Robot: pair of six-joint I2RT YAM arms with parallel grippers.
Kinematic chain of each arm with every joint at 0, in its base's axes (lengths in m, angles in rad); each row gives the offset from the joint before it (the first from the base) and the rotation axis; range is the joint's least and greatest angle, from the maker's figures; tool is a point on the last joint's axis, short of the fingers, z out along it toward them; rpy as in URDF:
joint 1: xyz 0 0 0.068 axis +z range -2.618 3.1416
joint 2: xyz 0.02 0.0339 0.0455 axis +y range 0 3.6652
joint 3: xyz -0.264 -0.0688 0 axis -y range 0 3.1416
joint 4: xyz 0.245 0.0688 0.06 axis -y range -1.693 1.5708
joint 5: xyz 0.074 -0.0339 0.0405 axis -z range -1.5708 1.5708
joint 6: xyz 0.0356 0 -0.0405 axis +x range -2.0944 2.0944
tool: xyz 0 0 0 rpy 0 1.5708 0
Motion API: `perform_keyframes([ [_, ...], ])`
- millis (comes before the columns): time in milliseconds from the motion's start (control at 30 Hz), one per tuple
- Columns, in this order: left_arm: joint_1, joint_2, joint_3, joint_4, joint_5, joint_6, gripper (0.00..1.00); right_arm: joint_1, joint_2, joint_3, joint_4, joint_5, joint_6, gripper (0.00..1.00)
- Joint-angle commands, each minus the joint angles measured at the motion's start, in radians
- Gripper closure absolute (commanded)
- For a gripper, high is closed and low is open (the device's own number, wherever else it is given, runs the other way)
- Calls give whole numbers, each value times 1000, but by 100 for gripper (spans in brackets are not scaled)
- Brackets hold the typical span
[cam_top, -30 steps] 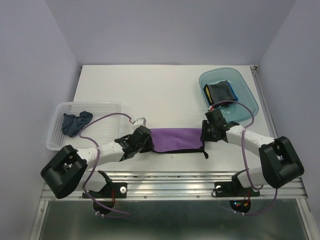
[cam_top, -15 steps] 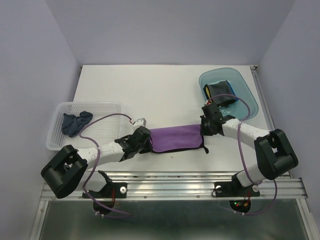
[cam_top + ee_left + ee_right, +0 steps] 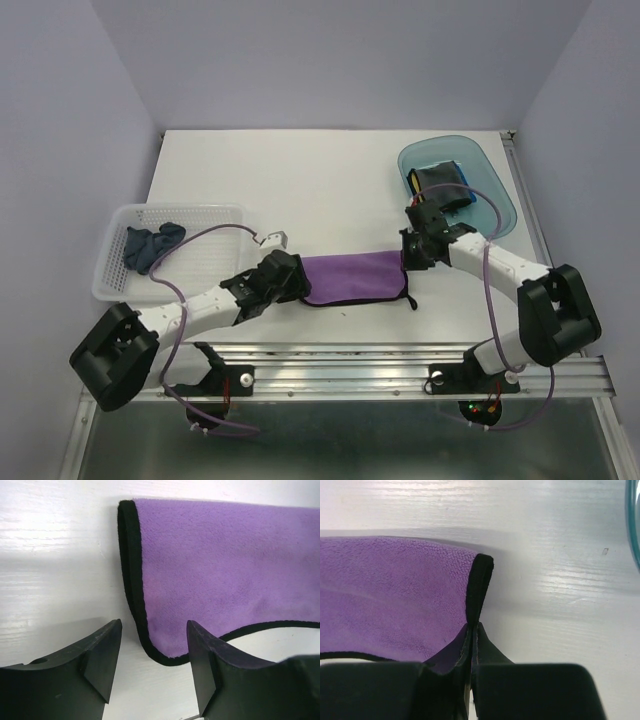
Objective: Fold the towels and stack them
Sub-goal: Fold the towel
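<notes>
While the right jaws clench the purple towel (image 3: 352,277) at its edge, the left jaws stand released.

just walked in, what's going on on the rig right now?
Towel folding is under way. The purple towel lies spread on the table between the arms. The right tool is pinched shut on its black right edge. The left tool stands open at the towel's left end, gripping nothing. A dark navy towel sits crumpled in the white basket, and a folded towel lies in the teal tray.
</notes>
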Motion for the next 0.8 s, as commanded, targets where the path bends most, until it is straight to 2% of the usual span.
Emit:
perform_keyframes([
  [0, 39, -4, 26, 20, -28, 19, 35, 5, -47, 95, -70, -42, -28, 99],
  [167, 73, 54, 32, 69, 3, 39, 42, 7, -50, 128, -87, -126, -33, 99],
  [367, 77, 103, 28, 132, 42, 50, 68, 34, -44, 204, -109, -240, -13, 99],
  [500, 77, 117, 25, 155, 61, 50, 85, 94, -42, 241, -89, -341, 33, 99],
  [767, 77, 129, 5, 197, 85, 49, 93, 206, 7, 260, 91, -441, 157, 99],
])
